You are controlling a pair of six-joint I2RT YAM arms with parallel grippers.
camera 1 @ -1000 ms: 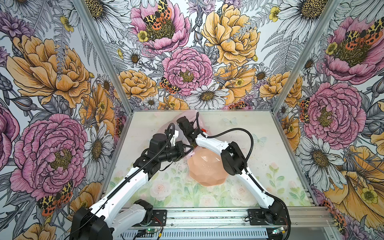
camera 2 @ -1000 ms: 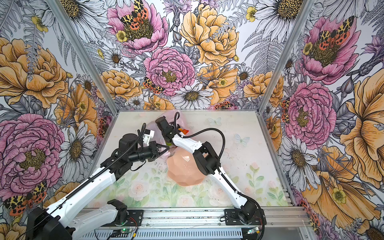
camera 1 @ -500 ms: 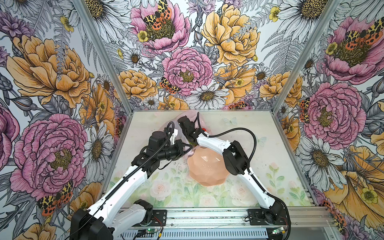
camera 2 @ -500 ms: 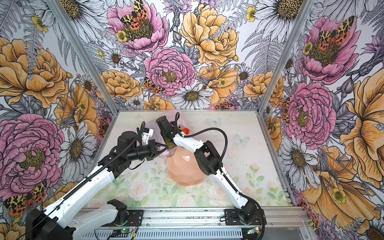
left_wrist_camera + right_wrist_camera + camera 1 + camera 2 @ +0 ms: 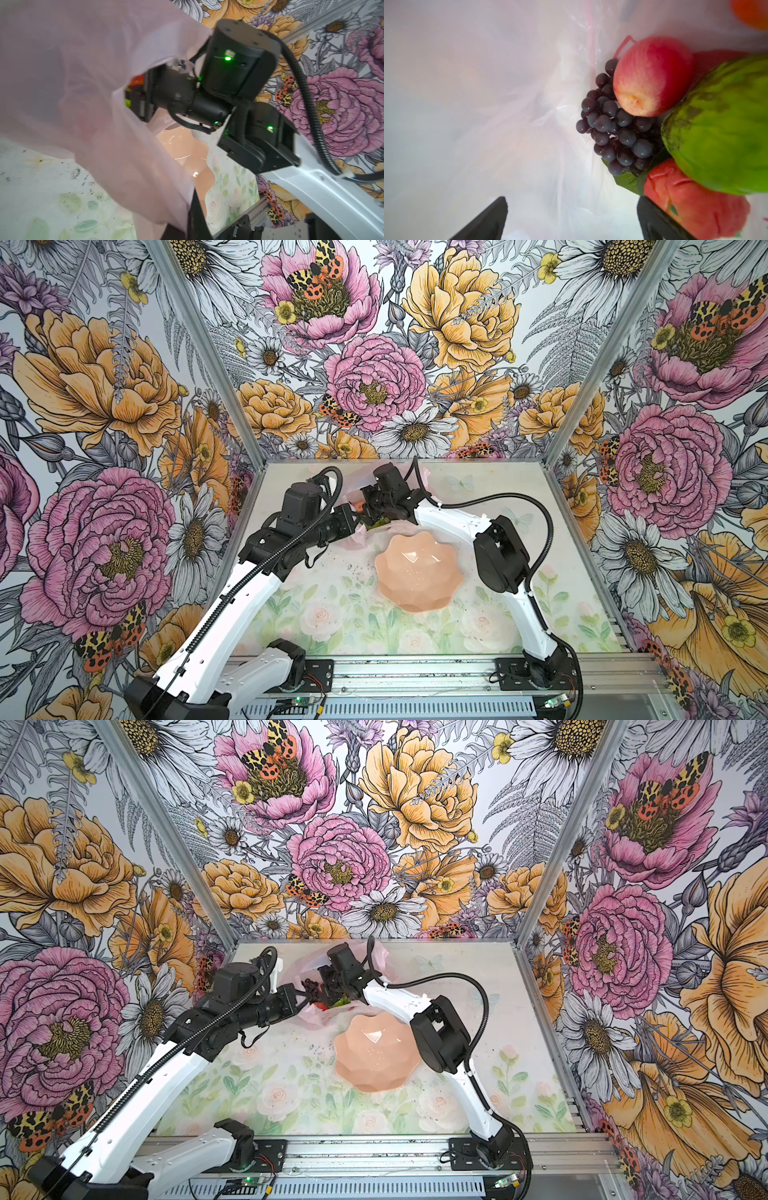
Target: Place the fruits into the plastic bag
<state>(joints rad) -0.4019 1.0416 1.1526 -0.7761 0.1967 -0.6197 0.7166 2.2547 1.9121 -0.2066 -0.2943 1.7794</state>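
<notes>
The pale-pink plastic bag [image 5: 353, 537] [image 5: 309, 963] lies at the back middle of the table with its mouth held up. My left gripper [image 5: 354, 519] [image 5: 300, 996] [image 5: 188, 223] is shut on the bag's edge [image 5: 93, 83]. My right gripper [image 5: 366, 516] [image 5: 326, 994] [image 5: 572, 199] reaches into the bag, open, with only film [image 5: 488, 104] between its fingers. Fruits lie inside: a red apple [image 5: 652, 76], purple grapes [image 5: 614, 128] [image 5: 309, 986], a bumpy green one [image 5: 720, 124] [image 5: 340, 1001], a second red apple [image 5: 691, 199] beside one finger, and an orange-yellow mango [image 5: 751, 12] at the frame's corner.
A peach-pink faceted bowl [image 5: 417, 568] [image 5: 376, 1052] [image 5: 187, 149] stands just in front of the bag, with nothing in it, close under the right forearm. The floral enclosure walls rise behind and at both sides. A metal rail [image 5: 415, 672] carries both arm bases along the front.
My left gripper has drawn the bag's edge a little toward the back and left. The right gripper stays inside the bag, its jaws spread wider.
</notes>
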